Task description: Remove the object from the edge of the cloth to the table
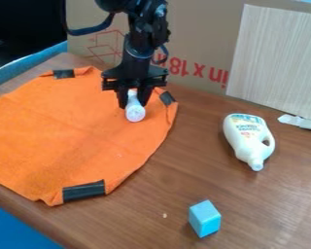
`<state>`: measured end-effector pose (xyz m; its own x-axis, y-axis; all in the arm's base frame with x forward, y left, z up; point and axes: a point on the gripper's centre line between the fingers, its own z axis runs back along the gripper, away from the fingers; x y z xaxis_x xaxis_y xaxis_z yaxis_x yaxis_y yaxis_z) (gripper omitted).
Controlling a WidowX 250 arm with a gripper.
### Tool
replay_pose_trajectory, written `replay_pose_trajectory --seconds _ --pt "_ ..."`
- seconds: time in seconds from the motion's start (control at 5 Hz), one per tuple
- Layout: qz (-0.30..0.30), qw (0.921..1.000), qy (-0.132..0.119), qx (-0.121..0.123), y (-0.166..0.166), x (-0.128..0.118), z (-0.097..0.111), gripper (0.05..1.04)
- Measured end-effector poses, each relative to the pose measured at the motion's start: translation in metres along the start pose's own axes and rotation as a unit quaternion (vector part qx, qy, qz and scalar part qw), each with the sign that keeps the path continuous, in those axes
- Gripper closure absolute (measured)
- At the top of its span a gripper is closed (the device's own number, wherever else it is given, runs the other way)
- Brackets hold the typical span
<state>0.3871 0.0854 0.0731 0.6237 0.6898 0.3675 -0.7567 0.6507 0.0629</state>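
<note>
The gripper (133, 99) hangs over the upper right part of the orange cloth (74, 131), its fingers on either side of a small white object (134, 111) with a round end facing the camera. It is shut on this object, which is at the cloth's right side, near the black-taped corner. The object's far end is hidden between the fingers. Brown wooden table (190, 155) surface lies to the right of the cloth.
A white bottle (247, 137) with a handle lies on the table at the right. A light blue block (204, 219) sits near the front. Cardboard (197, 29) and a pale wooden panel (278, 58) stand behind, with a white item (301, 122) at the panel's foot.
</note>
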Motion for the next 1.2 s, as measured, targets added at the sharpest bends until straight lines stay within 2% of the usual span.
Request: replay_pose_trajectory --seconds 0.2,0.4,0.6,0.8,1.0,1.2 --pt "0.0 1.0 -0.006 -0.008 -0.001 0.003 0.016 0.65" --pt "-0.029 0.9982 -0.04 -0.032 -0.02 -0.002 0.053 0.65" --pt "-0.066 0.9952 -0.044 -0.058 -0.036 -0.023 0.069 0.65" --pt "-0.124 0.9892 -0.028 -0.073 -0.052 -0.065 0.076 0.65" --pt "-0.154 0.9843 -0.021 -0.083 -0.054 -0.094 0.084 0.65" --pt "-0.181 0.9804 -0.014 -0.077 -0.048 -0.119 0.078 0.65"
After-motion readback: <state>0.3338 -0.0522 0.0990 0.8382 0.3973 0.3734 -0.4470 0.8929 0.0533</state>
